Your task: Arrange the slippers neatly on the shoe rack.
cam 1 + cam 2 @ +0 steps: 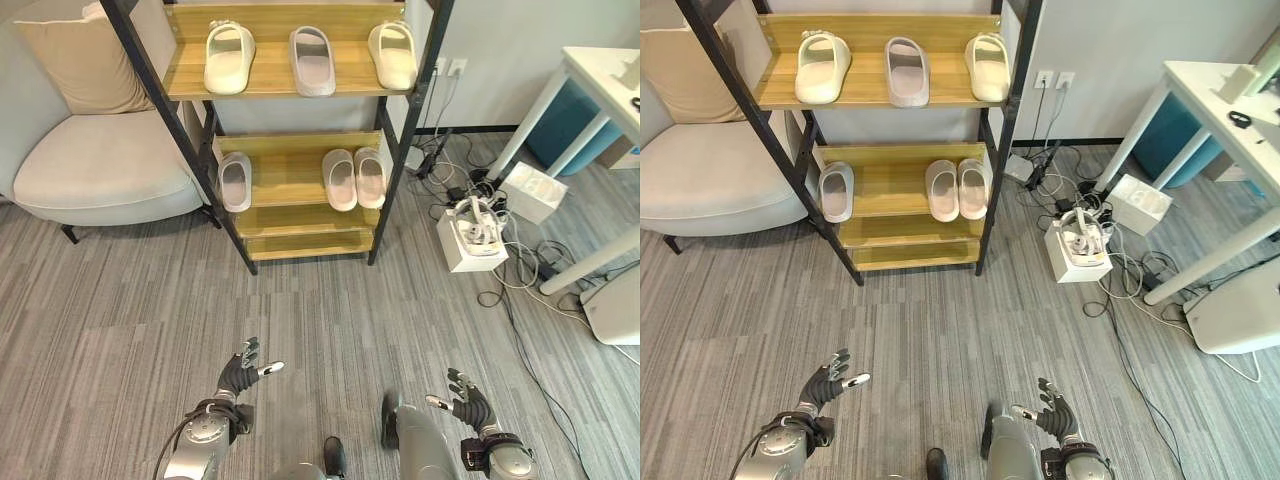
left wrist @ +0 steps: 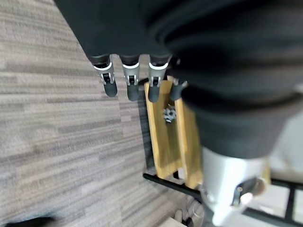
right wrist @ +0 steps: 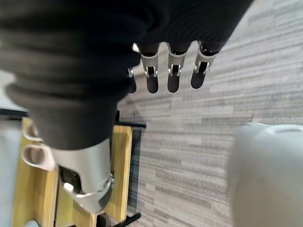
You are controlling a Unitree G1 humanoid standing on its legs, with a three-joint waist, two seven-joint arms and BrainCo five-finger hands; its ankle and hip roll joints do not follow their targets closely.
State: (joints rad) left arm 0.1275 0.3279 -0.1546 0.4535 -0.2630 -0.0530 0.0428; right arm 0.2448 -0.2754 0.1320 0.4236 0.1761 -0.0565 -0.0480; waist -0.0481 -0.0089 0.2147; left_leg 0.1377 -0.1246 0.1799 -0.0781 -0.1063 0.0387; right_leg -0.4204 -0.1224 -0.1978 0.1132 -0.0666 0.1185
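Slippers [image 1: 312, 60] resting in rows on the shoe rack [image 1: 275, 85] at upper centre of the frame: three on the top shelf, three on the middle. Well apart from both, low in the frame: left hand [image 1: 240, 372] and right hand [image 1: 467, 402], fingers spread, grasping nothing, above grey floor [image 1: 330, 310].
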